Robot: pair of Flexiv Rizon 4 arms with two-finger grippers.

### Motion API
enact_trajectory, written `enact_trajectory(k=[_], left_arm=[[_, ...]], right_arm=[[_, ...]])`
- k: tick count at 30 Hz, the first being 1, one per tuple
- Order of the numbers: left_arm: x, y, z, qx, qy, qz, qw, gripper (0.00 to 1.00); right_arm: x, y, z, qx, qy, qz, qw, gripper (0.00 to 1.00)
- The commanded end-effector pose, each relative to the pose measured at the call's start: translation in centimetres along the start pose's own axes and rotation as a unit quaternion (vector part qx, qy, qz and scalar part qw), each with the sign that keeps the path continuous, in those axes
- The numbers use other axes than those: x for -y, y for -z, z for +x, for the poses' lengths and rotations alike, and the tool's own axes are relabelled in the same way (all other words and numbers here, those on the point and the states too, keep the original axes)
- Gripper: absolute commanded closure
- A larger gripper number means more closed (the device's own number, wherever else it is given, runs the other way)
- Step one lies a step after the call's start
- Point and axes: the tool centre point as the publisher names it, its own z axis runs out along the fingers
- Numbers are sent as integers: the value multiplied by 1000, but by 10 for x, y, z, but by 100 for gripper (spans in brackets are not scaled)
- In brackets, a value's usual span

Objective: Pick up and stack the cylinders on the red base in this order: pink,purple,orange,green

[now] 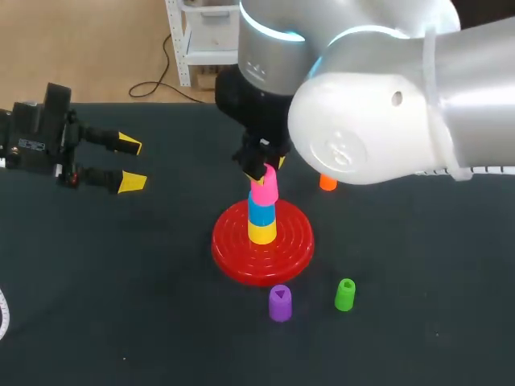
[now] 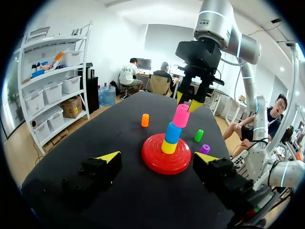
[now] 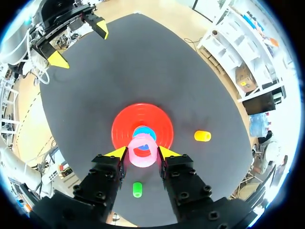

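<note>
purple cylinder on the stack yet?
No, the purple cylinder stands off the red base, beside the green cylinder.

The pink cylinder (image 1: 264, 189) tilts atop blue (image 1: 261, 211) and yellow (image 1: 261, 232) on the red base (image 1: 233, 249); purple (image 1: 279, 303), green (image 1: 344, 295) and orange (image 1: 327, 183) stand nearby.

head overhead, wrists nearer (sharing red base (image 1: 233, 249))

- This is looking like a robotics lab, not a home or a shop.
- Two robot arms are sharing one table (image 1: 121, 322). The dark left arm (image 1: 32, 141) is holding its yellow-tipped left gripper (image 1: 133, 163) spread apart, and the bulky white right arm (image 1: 386, 121) is hanging over the middle.
- The right gripper (image 2: 187, 102) is pinching a pink cylinder (image 1: 264, 191), tilted, atop a small stack on a red base (image 1: 233, 257).
- A plain dark cover is lying over the table, with the purple cylinder (image 1: 279, 303), green cylinder (image 1: 344, 295) and orange cylinder (image 1: 327, 182) sitting apart on it.
</note>
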Motion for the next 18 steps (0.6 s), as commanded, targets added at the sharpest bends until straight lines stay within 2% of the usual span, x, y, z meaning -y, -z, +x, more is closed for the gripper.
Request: enact_trajectory(k=[1,18], left_arm=[[0,0,1,2,-1,0,1000,0],[0,0,1,2,-1,0,1000,0]], right_arm=[[1,-3,-2,-2,1,1,1000,100],[-1,-9,-7,-3,5,-3,1000,100]])
